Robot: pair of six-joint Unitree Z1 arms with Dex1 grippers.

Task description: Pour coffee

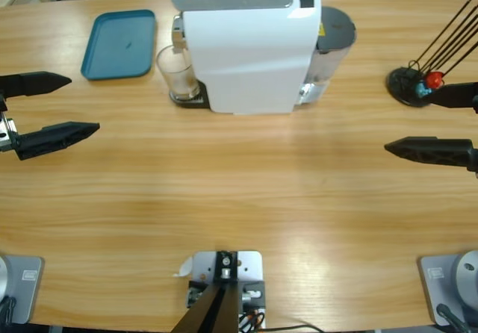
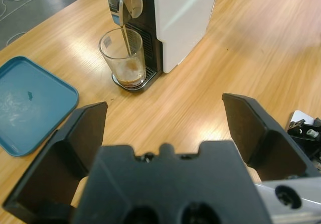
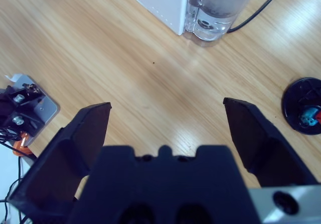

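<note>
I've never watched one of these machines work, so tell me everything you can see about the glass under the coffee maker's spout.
The clear glass tumbler stands upright on the black drip grate at the front of the white coffee machine, right beneath its chrome spout. It is straight-sided, slightly tapered, and open at the top. A thin stream runs down into it, and a shallow brown layer of coffee lies at its bottom. Nothing else touches it; a teal tray lies nearby.

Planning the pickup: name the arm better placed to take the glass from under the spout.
Left. Its open gripper sits on the glass's side and faces it directly; the right gripper is across the table, to the right of the coffee machine.
</note>
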